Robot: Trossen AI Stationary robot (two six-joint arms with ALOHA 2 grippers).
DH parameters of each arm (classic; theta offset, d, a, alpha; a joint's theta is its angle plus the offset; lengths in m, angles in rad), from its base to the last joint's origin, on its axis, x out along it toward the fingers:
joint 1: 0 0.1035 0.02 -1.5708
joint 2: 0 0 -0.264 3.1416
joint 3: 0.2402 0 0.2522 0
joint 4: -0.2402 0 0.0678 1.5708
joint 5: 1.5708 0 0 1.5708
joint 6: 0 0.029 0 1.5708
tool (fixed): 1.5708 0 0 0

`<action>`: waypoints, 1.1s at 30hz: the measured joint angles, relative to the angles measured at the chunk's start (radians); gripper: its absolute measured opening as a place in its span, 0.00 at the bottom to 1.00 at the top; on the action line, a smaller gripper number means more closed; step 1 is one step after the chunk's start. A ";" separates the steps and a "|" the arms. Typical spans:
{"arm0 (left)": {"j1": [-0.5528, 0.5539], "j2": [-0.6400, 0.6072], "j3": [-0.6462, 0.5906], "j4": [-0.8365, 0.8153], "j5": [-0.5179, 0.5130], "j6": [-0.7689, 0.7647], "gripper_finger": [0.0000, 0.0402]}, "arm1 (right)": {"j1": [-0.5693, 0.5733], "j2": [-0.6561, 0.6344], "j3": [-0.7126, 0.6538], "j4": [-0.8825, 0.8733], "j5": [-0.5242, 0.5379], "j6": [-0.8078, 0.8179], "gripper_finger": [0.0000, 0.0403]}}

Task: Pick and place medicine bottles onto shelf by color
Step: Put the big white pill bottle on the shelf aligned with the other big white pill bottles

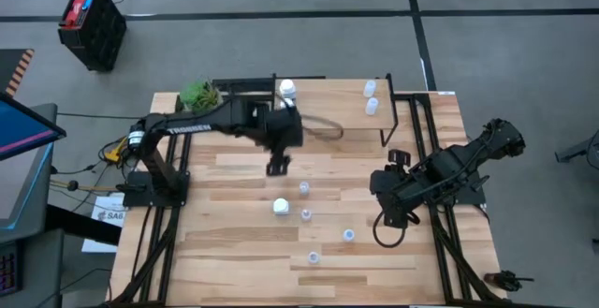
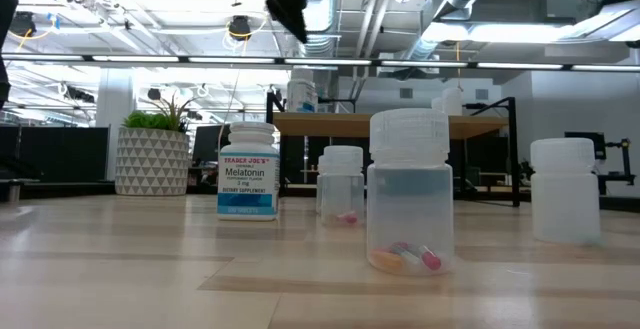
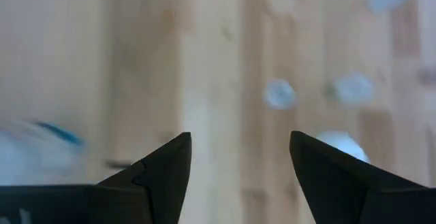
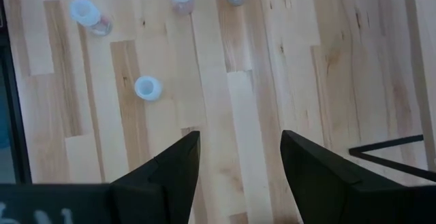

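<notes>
Several medicine bottles stand upright on the plank table: a chunky white one point(image 1: 281, 206) point(image 2: 248, 169) and small translucent ones point(image 1: 304, 188) point(image 1: 348, 236) point(image 2: 410, 189). The shelf point(image 1: 337, 111) stands at the far edge. On its top are a white bottle point(image 1: 287, 88) and two translucent ones point(image 1: 371, 97). My left gripper point(image 1: 278, 166) point(image 3: 240, 163) hangs open above the table, just in front of the shelf and beyond the loose bottles. My right gripper point(image 1: 393, 219) point(image 4: 240, 156) hangs open over bare planks, to the right of the bottles.
A white patterned plant pot point(image 1: 198, 95) point(image 2: 150, 154) stands at the shelf's left end. Black frame rails point(image 1: 426, 149) run along both sides of the table. Bare planks lie at the near edge.
</notes>
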 joint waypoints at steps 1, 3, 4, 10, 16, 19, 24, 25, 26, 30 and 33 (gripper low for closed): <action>-0.024 0.001 -0.014 -0.035 -0.004 -0.020 0.59 | 0.000 0.000 0.000 -0.001 0.000 0.000 0.56; -0.072 0.003 -0.033 -0.105 -0.021 -0.067 0.58 | 0.000 0.000 0.000 -0.004 0.000 -0.002 0.56; -0.095 0.001 -0.047 -0.120 -0.032 -0.092 0.57 | 0.000 0.000 0.000 -0.010 0.000 -0.008 0.56; -0.229 0.002 -0.183 -0.072 -0.086 -0.266 0.56 | -0.003 0.000 0.000 -0.040 0.000 -0.019 0.56; -0.338 0.002 -0.326 0.112 -0.137 -0.293 0.56 | -0.001 -0.015 -0.001 -0.039 0.000 -0.045 0.56; -0.368 0.002 -0.337 0.129 -0.183 -0.283 0.56 | -0.001 -0.027 0.000 -0.041 0.000 -0.045 0.56; -0.373 0.002 -0.340 0.175 -0.184 -0.264 0.56 | -0.001 -0.034 0.000 -0.036 0.005 -0.038 0.56; -0.372 0.001 -0.350 0.203 -0.178 -0.253 0.56 | -0.001 -0.034 0.000 -0.036 0.005 -0.038 0.56; -0.369 0.001 -0.364 0.230 -0.166 -0.240 0.56 | -0.001 -0.034 0.000 -0.035 0.005 -0.037 0.56; -0.358 0.002 -0.408 0.283 -0.158 -0.211 0.56 | -0.001 -0.034 0.000 -0.034 0.008 -0.037 0.56; -0.344 0.002 -0.456 0.321 -0.160 -0.207 0.56 | -0.001 -0.034 0.000 -0.034 0.009 -0.037 0.56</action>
